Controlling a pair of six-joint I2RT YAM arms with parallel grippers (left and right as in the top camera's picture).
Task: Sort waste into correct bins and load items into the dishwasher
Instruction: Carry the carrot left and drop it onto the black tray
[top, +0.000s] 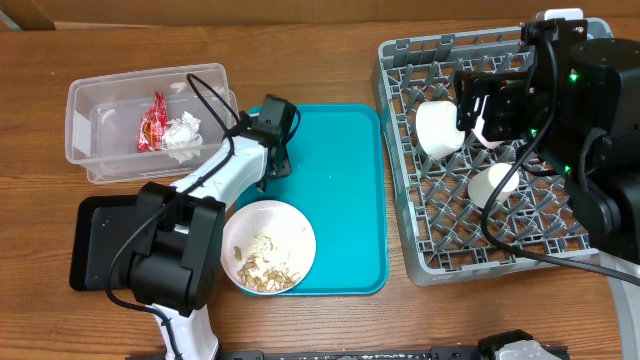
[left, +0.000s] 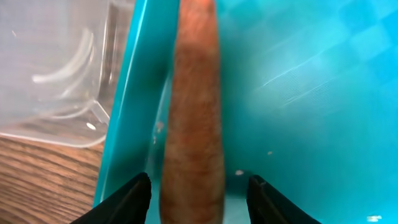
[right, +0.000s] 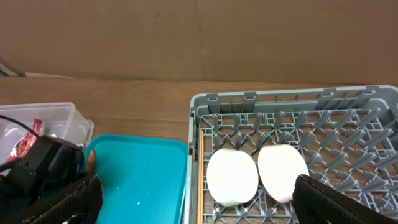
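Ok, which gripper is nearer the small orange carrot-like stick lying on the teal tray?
Left. The left gripper straddles the small orange carrot-like stick at the left edge of the teal tray, jaws open either side. The right gripper is over the grey plastic dish rack, beyond the tray.

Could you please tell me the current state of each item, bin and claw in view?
Left claw: open, straddling the carrot stick.
Carrot stick: lying flat on the teal tray, along its rim.
Right claw: open, empty, above the rack.
Clear tub: holds wrapper and napkin.
Bowl: upright at the tray's corner, scraps inside.
Grey rack: loaded with white dishes.
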